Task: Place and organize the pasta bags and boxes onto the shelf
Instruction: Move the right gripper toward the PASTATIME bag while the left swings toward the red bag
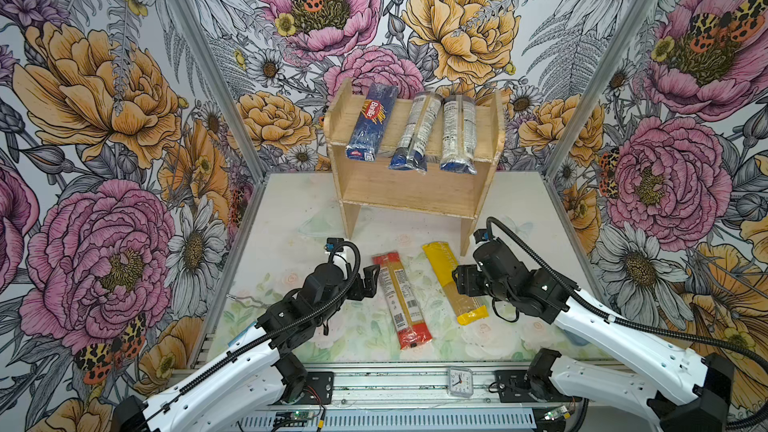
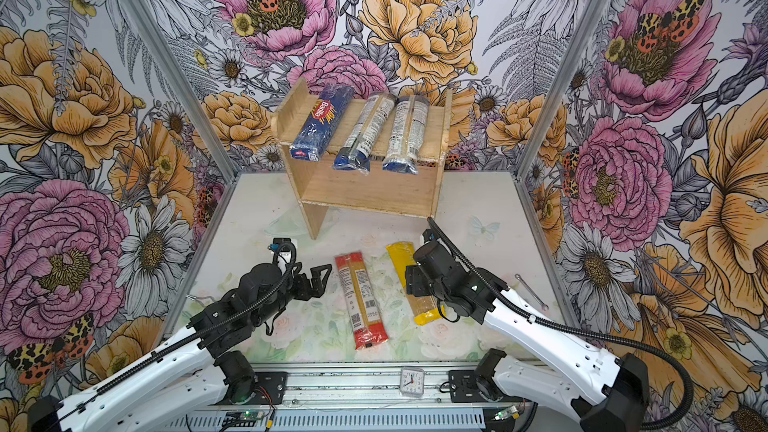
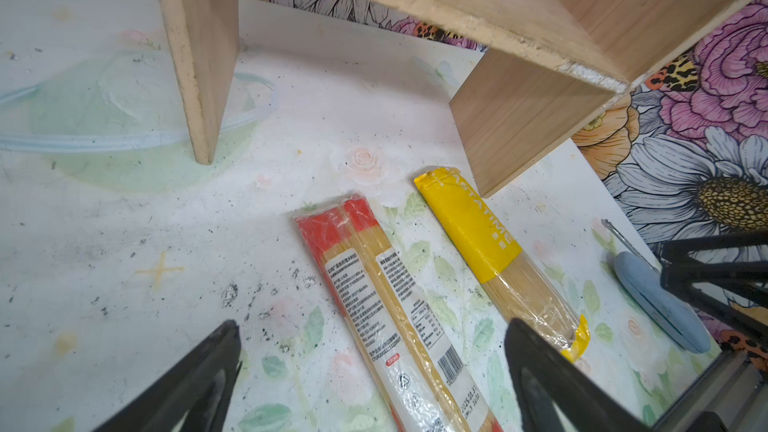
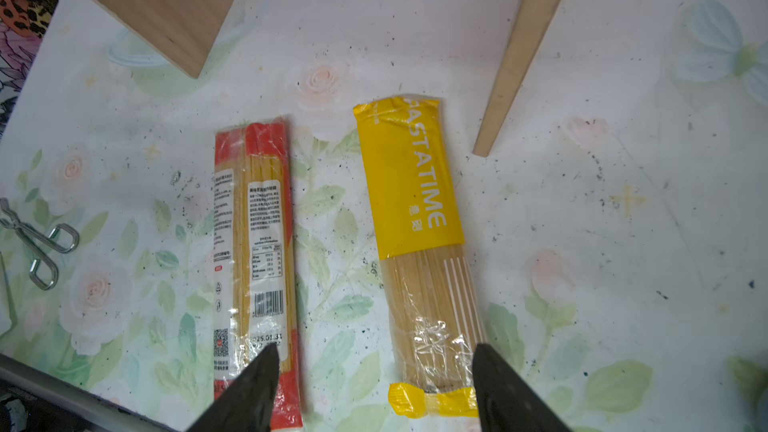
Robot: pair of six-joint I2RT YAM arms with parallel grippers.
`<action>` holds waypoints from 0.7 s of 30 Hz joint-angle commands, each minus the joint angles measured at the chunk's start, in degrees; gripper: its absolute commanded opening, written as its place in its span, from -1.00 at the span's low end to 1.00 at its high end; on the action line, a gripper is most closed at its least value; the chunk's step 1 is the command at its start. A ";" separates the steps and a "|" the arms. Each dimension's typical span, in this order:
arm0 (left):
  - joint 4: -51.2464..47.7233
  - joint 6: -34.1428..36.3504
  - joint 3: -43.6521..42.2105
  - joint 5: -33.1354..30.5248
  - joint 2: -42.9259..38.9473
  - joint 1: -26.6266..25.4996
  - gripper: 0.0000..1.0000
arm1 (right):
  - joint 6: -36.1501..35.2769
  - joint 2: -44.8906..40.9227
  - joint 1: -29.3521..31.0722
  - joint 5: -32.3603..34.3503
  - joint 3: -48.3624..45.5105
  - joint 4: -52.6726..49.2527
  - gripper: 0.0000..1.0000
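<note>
The wooden shelf (image 1: 409, 195) (image 2: 365, 191) stands at the back. On its top tier lie the dark blue Barilla pack (image 1: 371, 122) and two clear packs with blue ends (image 1: 413, 130) (image 1: 458, 132). A red-ended pack (image 1: 401, 299) (image 3: 374, 284) and a yellow pack (image 1: 446, 268) (image 4: 411, 184) lie side by side on the table in front. My left gripper (image 1: 368, 282) (image 3: 372, 326) is open beside the red-ended pack's far half. My right gripper (image 4: 374, 351) is open over the yellow pack's near half, holding nothing; in both top views its fingers show at the tip.
A grey-blue pad (image 3: 660, 305) and a metal rod (image 2: 530, 290) lie at the table's right side. A wire clip (image 4: 37, 243) lies at the left. A small clock (image 1: 460, 382) sits on the front rail. Flowered walls close in three sides.
</note>
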 commanded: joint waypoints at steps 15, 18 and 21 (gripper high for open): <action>2.41 -14.84 -6.78 -7.01 4.09 -13.36 0.98 | -1.29 7.07 3.26 -5.69 -7.30 11.08 0.48; 2.34 -18.38 -6.60 -12.18 6.16 -18.40 0.98 | -0.98 7.14 3.26 -5.56 -8.43 12.05 0.48; 0.49 -26.03 -6.12 -15.22 9.65 -21.36 0.97 | -0.80 6.61 3.11 -5.19 -8.87 12.41 0.48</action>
